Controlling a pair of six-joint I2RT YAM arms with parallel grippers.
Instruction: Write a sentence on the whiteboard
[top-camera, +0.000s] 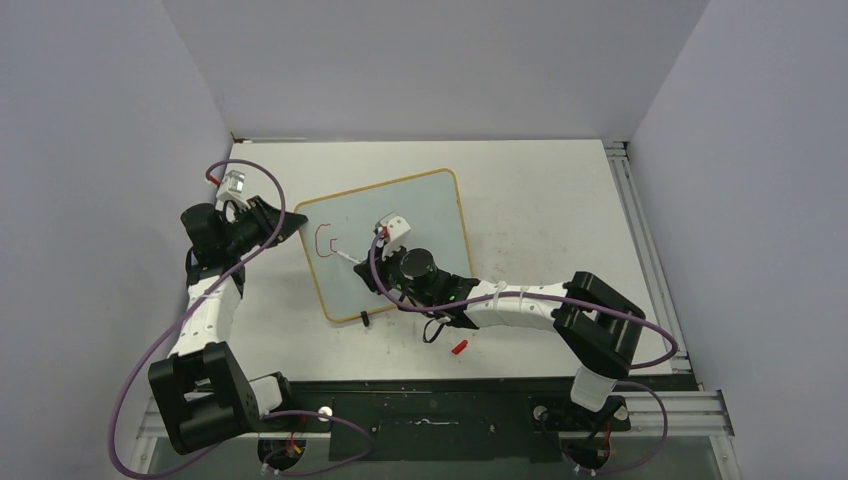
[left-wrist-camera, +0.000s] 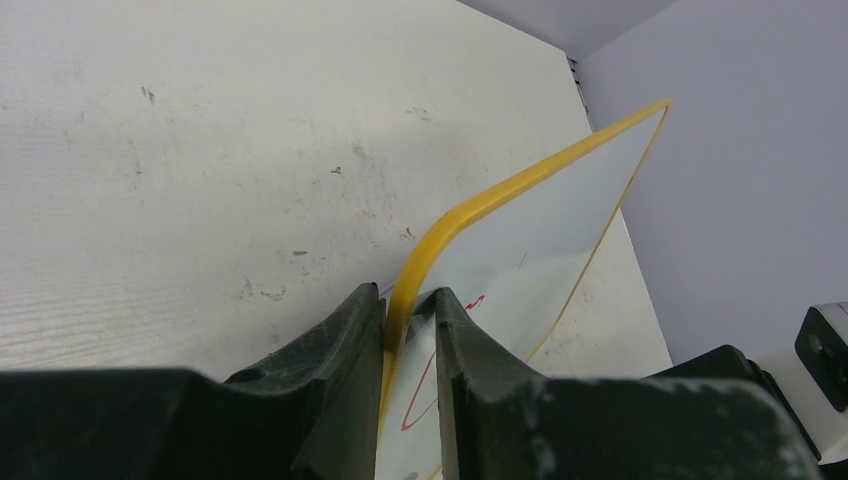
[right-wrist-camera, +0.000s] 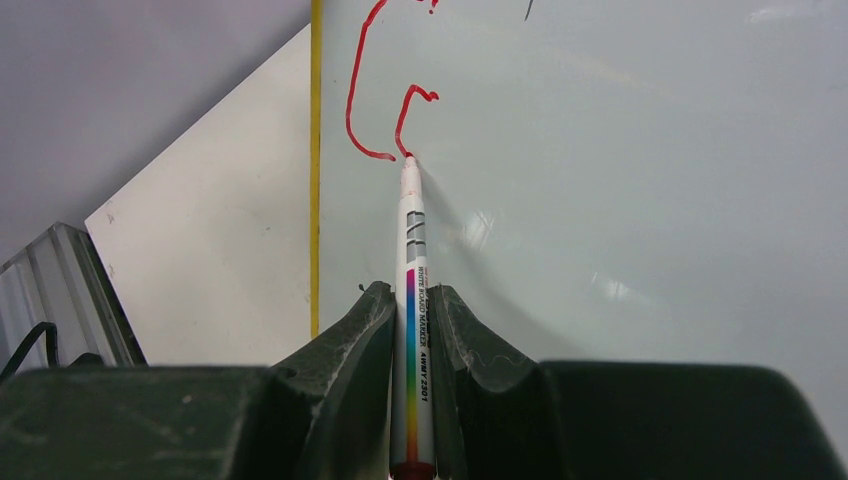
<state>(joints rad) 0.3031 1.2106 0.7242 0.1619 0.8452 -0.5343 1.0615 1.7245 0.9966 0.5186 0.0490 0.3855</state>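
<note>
Marker print and one red letter, that's all there is to read.
Between the right gripper's (right-wrist-camera: 410, 305) fingers, the marker (right-wrist-camera: 411, 225) barrel says "WHITE BOARD MARKER", then "AWMY 2301". Just past its tip, on the whiteboard (right-wrist-camera: 620, 180), the sentence (right-wrist-camera: 349, 110) shows "C" and an unfinished stroke.

White bench (top-camera: 540, 190), scuffed w/ small dark specks, boxed in on 3 sides by plain pale lilac-grey walls (top-camera: 420, 60). Alu rail (top-camera: 638, 230) along right edge, black plate (top-camera: 400, 395) at near edge. Light even, shadows soft.
</note>
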